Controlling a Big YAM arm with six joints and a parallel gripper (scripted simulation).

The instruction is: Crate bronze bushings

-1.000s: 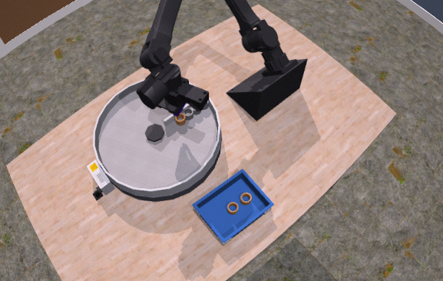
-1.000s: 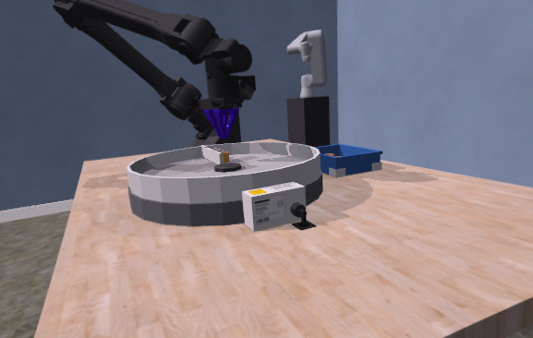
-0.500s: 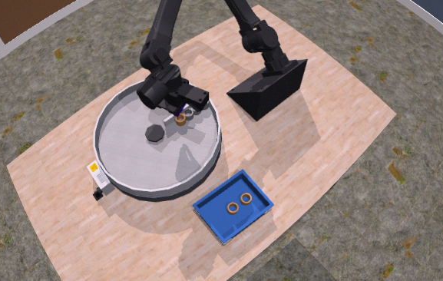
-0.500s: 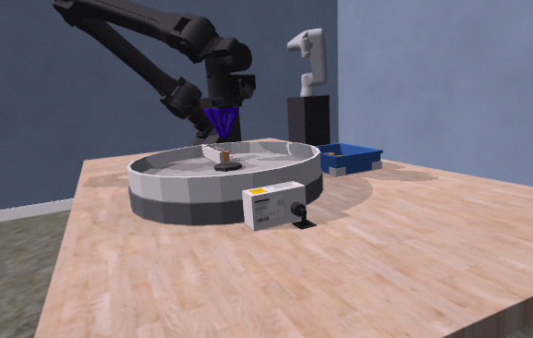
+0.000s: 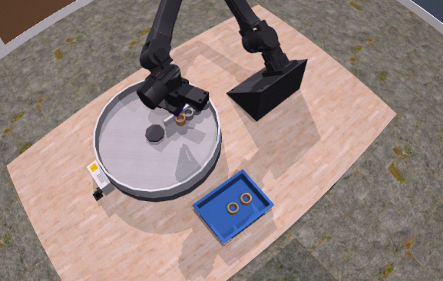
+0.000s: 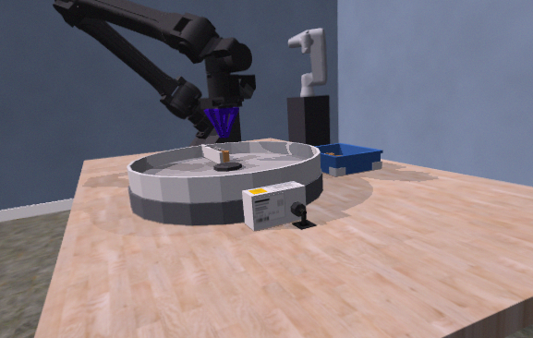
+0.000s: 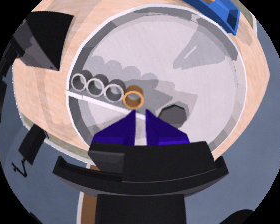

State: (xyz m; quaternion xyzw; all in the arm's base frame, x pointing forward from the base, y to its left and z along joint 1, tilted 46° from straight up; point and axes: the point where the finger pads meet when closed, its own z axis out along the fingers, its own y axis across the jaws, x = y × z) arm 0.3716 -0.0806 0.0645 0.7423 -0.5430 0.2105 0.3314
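One bronze bushing (image 5: 180,117) (image 6: 225,155) (image 7: 132,98) stands on the grey turning table (image 5: 133,161) (image 6: 174,185) (image 7: 204,90), at the inner end of a row of steel bushings (image 5: 189,113) (image 7: 95,87) along a white guide bar (image 5: 169,118) (image 6: 211,152). My gripper (image 5: 180,112) (image 6: 223,135) (image 7: 140,113) hangs above the table, just over and beside the bronze bushing, with its blue fingers slightly open and holding nothing. Two bronze bushings (image 5: 233,208) (image 5: 246,198) lie in the blue crate (image 5: 217,224) (image 6: 358,162) (image 7: 225,14).
A black hub (image 5: 153,133) (image 6: 227,166) sits at the table's centre. A white sensor box (image 5: 98,174) (image 6: 272,205) stands at the table's rim. The arm's black base (image 5: 271,90) stands behind. A white robot on a pedestal (image 6: 309,60) stands far back.
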